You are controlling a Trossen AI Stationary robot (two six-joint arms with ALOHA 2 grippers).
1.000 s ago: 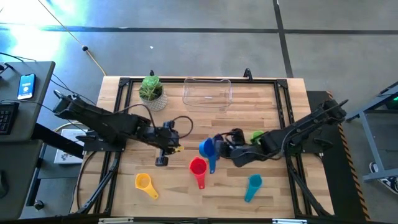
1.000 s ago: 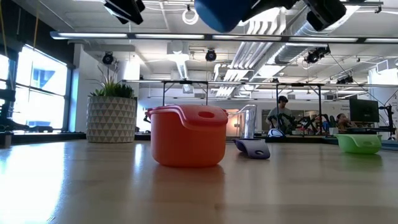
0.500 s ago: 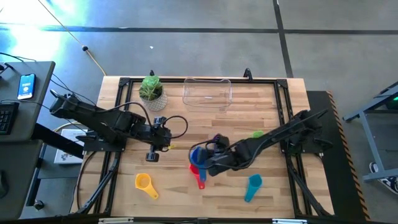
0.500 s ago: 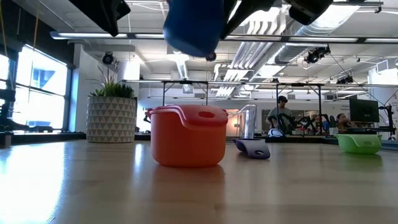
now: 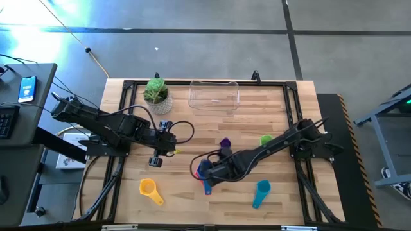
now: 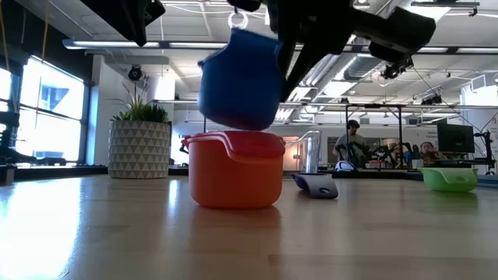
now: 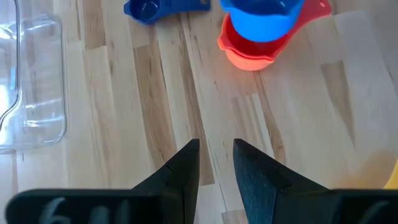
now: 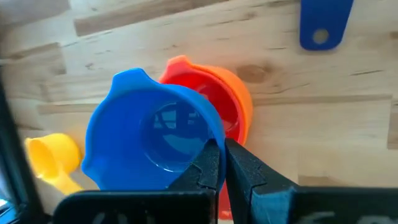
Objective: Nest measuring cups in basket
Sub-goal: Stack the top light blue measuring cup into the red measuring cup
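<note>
The blue measuring cup (image 8: 149, 134) hangs in my shut right gripper (image 8: 222, 148) just above the red cup (image 8: 233, 106). In the low view the blue cup's bottom (image 6: 237, 123) is level with the rim of the red cup (image 6: 233, 167), which stands upright on the table. My left gripper (image 7: 216, 148) hovers left of centre (image 5: 156, 160), slightly open and holding nothing. The purple (image 5: 224, 144), green (image 5: 266, 139), teal (image 5: 261, 192) and yellow (image 5: 149, 189) cups lie loose on the wood. The clear basket (image 5: 214, 96) sits at the far edge. My right gripper pinches the blue cup's wall at the rim (image 8: 216, 140), on the side nearest the wrist. One finger (image 8: 208, 167) is inside the bowl and the other is outside. It comes slanting down from the table's right. The cup is lifted clear, opening up and slightly tilted.
A green plant in a white pot (image 5: 157, 95) stands left of the basket. The red cup's handle (image 5: 207, 187) points toward the near edge. There is bare wood between the cups and the basket. People and equipment show far behind the table in the low view.
My right gripper has carried the blue cup toward the table's left and near edge and then down. The cup has gone from high beside the red cup to directly over it, close above its rim. My left gripper has drawn back toward the left edge.
</note>
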